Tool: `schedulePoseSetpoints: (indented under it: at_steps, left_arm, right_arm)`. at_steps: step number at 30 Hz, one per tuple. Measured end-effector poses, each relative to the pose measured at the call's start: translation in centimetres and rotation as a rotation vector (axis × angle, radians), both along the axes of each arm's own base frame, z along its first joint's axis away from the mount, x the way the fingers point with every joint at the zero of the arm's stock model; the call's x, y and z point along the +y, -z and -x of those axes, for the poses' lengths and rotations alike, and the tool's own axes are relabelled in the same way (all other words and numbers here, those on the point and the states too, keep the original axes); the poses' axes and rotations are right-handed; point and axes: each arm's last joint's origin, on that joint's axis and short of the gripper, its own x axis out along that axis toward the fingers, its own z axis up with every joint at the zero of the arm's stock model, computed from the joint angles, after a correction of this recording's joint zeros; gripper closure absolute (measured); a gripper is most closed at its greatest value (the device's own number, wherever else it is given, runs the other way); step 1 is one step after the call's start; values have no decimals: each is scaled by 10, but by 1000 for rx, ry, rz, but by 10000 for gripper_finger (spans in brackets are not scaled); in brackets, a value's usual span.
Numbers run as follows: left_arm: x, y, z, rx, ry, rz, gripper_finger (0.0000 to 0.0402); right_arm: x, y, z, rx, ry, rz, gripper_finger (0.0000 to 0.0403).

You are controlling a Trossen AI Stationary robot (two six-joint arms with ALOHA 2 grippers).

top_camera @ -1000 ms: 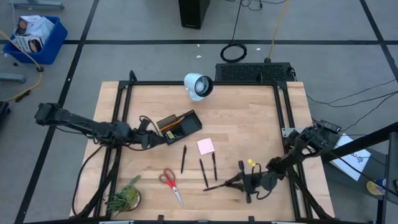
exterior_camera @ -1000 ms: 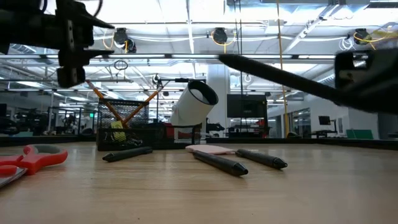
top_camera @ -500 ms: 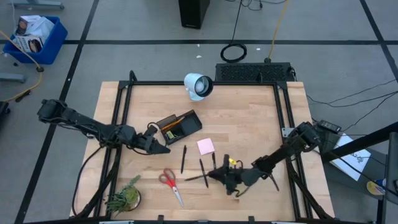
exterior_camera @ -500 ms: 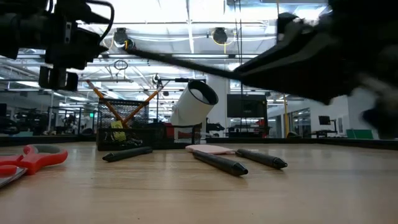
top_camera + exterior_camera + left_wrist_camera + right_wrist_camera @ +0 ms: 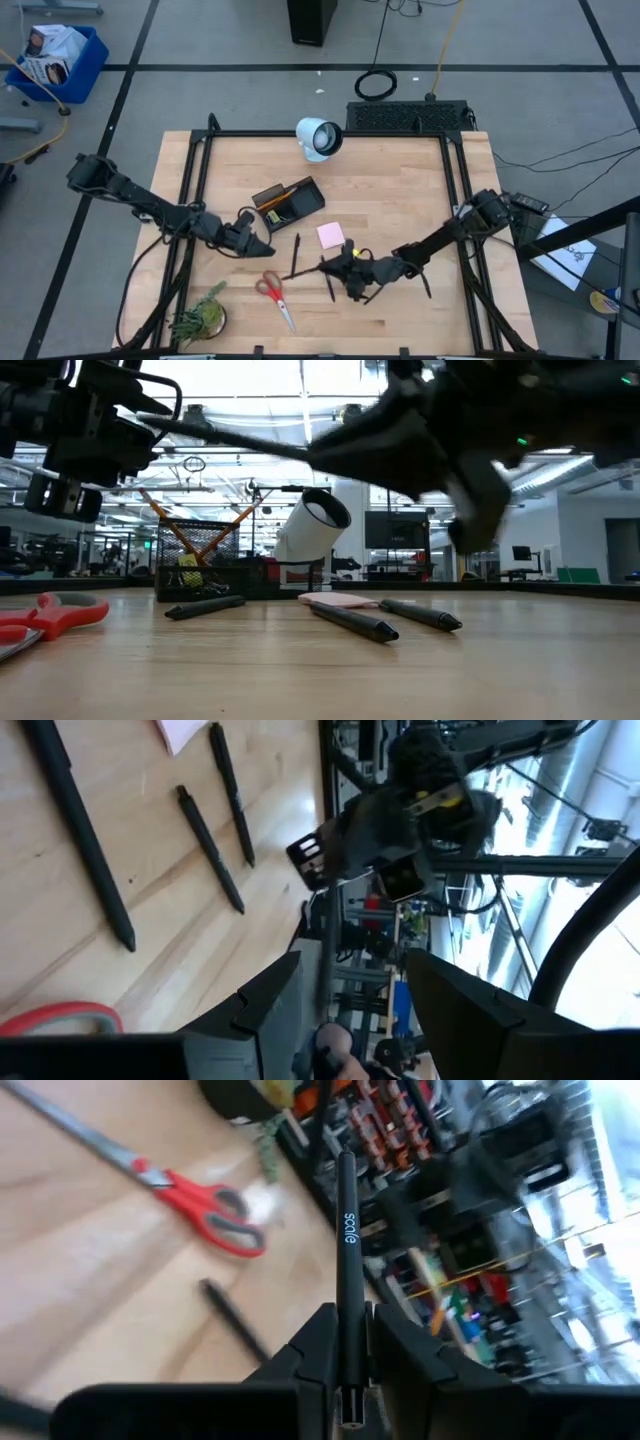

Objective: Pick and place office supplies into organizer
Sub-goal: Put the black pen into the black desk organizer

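Right gripper (image 5: 335,268) carries a slim black pen (image 5: 346,1260) above the table's lower middle.

Its fingers are clamped on the pen, whose long axis points toward the frame's left. The small black compartmented organizer tray (image 5: 287,200), already holding orange pencils, lies up and left of this gripper, beyond the pink square sticky-note pad (image 5: 331,235). The left gripper (image 5: 256,240), fingers apart and empty, hovers nearer the tray, just below it. Three more black pens and red-handled scissors (image 5: 272,293) lie on the wood.

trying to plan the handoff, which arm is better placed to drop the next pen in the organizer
Right. The right gripper is shut on a black pen, held above the table. The left gripper is open and holds nothing, though it hangs nearer the organizer.
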Motion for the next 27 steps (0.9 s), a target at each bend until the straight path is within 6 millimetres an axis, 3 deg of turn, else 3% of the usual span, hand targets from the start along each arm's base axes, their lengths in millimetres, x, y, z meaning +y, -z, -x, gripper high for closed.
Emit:
schedulePoseSetpoints:
  at_steps: [15, 27]
  left_arm:
    - [-10, 0, 4, -6, -10, -17, 215]
    - [-10, 0, 4, -13, 6, -44, 215]
  right_arm:
    - [-33, -15, -30, -18, 10, 102, 358]
    - [-44, -30, -52, -12, -62, 78, 358]
